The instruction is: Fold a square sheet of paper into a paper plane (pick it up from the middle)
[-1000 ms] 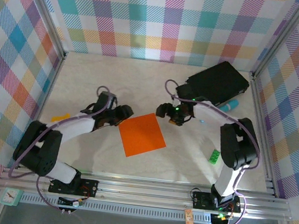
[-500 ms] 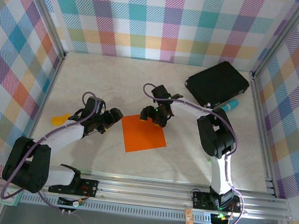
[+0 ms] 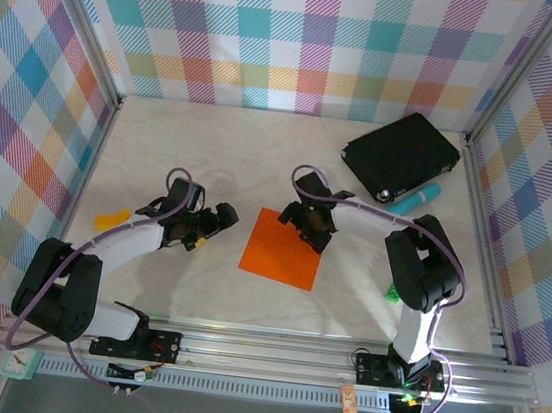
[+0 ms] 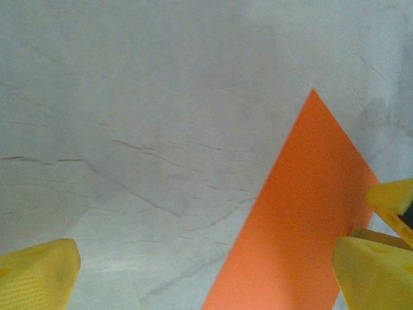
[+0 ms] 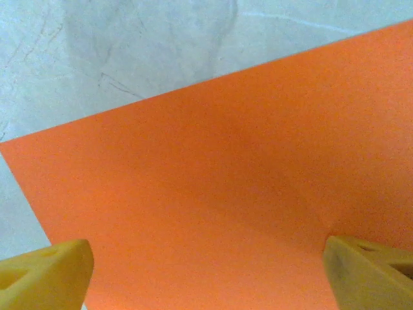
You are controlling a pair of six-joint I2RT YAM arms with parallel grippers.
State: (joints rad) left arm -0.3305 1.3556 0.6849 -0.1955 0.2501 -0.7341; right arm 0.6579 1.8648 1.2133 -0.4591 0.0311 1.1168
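Both pairs spread wide, empty — left fingers (image 4: 39,271) beside the square sheet of paper (image 3: 284,249), right fingers (image 5: 45,271) over it.

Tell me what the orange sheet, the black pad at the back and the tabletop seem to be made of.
Orange sheet: thin matte paper; it lies flat, with crisp edges and no gloss.
Black pad: possibly rubber or plastic with a dull finish; too small to tell which.
Tabletop: pale marble-look surface with grey veins, perhaps laminate or printed film.
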